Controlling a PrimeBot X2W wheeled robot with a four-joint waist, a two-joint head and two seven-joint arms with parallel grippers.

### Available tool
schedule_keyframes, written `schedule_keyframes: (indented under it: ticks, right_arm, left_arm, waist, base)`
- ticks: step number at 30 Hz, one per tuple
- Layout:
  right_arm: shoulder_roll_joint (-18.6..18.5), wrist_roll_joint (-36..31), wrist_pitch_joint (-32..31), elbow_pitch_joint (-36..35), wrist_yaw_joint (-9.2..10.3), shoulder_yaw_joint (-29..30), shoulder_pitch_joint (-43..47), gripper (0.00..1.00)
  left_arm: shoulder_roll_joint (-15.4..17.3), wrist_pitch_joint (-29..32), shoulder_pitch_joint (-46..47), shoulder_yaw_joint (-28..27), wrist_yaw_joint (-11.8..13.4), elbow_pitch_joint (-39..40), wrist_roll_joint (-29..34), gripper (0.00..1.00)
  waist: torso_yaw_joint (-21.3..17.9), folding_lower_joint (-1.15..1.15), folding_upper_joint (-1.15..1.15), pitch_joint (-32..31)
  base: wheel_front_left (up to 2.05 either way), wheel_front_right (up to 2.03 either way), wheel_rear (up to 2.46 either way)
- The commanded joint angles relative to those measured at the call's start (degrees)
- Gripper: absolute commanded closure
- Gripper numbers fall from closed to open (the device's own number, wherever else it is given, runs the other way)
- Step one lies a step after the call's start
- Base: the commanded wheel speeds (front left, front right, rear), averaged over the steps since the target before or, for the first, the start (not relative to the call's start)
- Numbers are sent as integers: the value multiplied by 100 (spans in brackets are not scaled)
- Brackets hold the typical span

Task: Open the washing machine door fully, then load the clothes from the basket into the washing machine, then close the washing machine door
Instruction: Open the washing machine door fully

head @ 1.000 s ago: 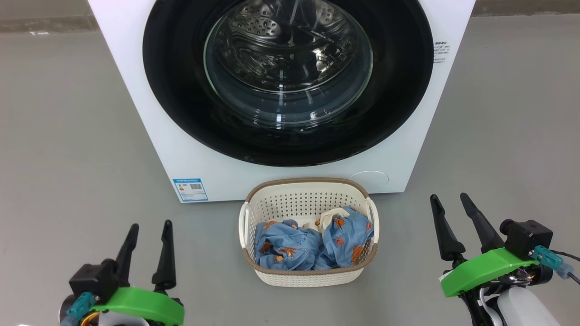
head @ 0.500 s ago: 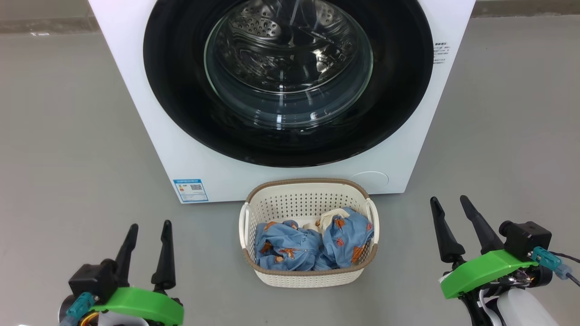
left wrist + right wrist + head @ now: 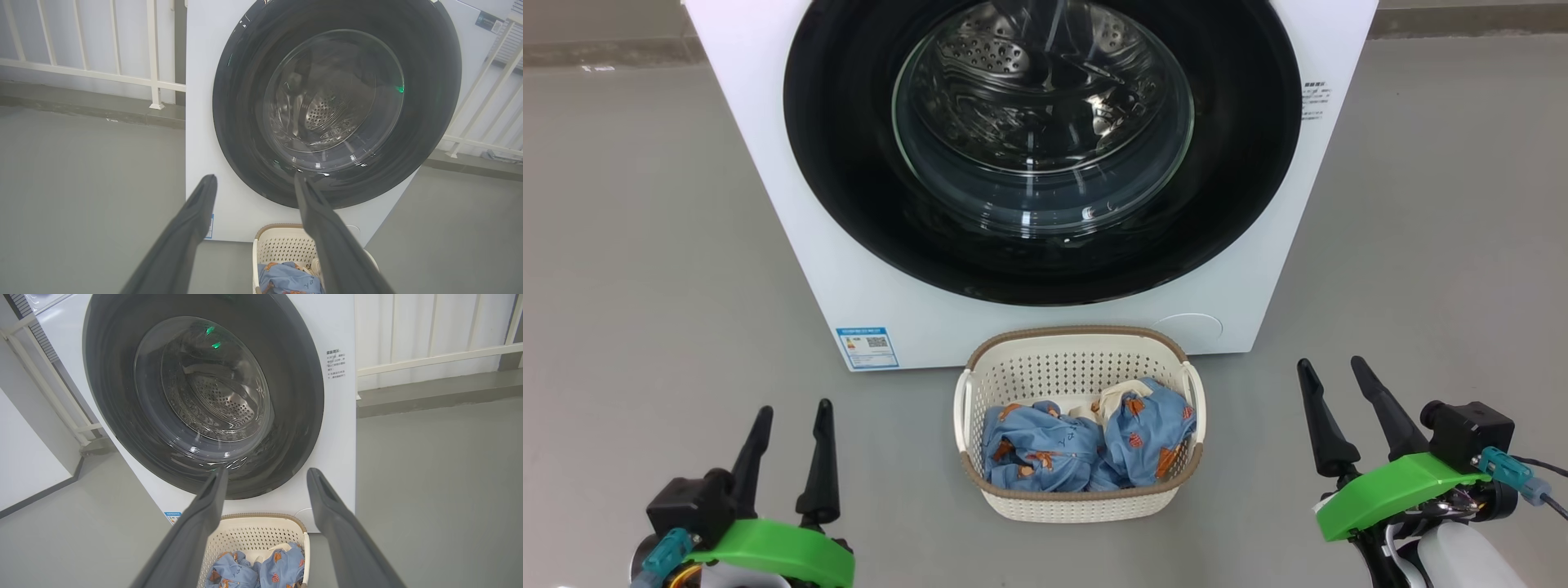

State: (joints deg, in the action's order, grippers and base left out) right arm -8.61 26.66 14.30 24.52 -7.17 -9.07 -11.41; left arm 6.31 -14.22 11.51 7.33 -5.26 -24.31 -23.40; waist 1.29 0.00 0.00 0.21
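Note:
The white washing machine (image 3: 768, 204) stands ahead with its round black door (image 3: 849, 204) shut; the steel drum shows through the glass window (image 3: 1042, 122). On the floor in front sits the cream basket (image 3: 1078, 510), holding light blue clothes (image 3: 1086, 445) with orange bears. My left gripper (image 3: 795, 406) is open at the lower left, empty, well left of the basket. My right gripper (image 3: 1329, 361) is open at the lower right, empty, right of the basket. The door (image 3: 245, 134), basket (image 3: 282, 249) and open gripper (image 3: 254, 176) appear in the left wrist view, and door (image 3: 298, 416), basket (image 3: 261, 535), clothes (image 3: 282, 567) and gripper (image 3: 267, 470) in the right.
Grey floor (image 3: 645, 245) spreads on both sides of the machine. A blue label (image 3: 867, 346) is on the machine's lower left front. A white railing (image 3: 81, 73) and a raised kerb run behind the machine. A white panel (image 3: 24, 465) stands at the left in the right wrist view.
The whole head view has shifted slightly downward, so the camera has moved. Both grippers stay open and the basket and door are unchanged.

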Motion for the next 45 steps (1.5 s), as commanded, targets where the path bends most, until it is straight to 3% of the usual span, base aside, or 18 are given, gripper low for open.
schedule_keyframes:
  ticks: [1, 27, 45]
  right_arm:
    - [-43, -94, 70, -111, -32, -122, -221, 0]
    - [-71, -167, 70, -33, -32, -93, -233, 0]
    - [-132, -190, 70, -16, -32, -89, -212, 0]
  left_arm:
    - [137, -78, 218, -164, 29, 102, -38, 0]
    - [145, -78, 187, -117, 27, 218, -88, 0]
    - [156, -78, 159, -59, 38, 172, -48, 0]
  waist:
    - [-3, 0, 0, 4]
    - [-4, 0, 0, -43]
    - [15, 0, 0, -99]
  base:
    - [21, 21, -41]
    - [87, 87, -174]
    - [9, 9, -19]
